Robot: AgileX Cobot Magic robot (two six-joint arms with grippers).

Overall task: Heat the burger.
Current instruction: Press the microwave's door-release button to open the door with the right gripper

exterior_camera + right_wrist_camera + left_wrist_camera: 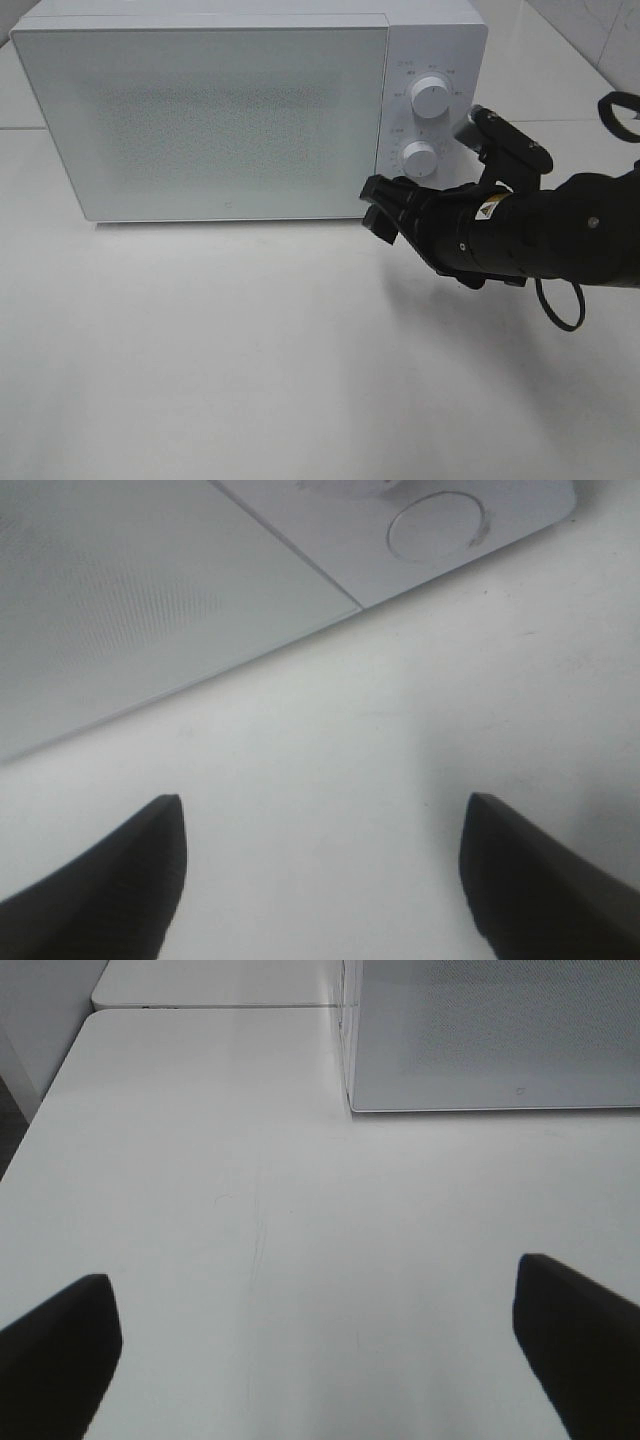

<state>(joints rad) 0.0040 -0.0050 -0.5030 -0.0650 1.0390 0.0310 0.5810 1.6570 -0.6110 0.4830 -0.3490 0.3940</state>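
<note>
With the left pincer [320,1345] and right pincer [378,208] both open and empty above the bench [250,350], the burger shows in no view, perhaps inside the shut microwave [200,110]; I judge it light, soft and layered, best clasped gently around its sides.

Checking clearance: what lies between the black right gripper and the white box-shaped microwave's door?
Only bare white tabletop, shown in the right wrist view.

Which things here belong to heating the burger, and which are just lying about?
Job: microwave, shut; upper knob; lower knob; right gripper, open. The burger is not in view.
Idle: left gripper, open; table.
</note>
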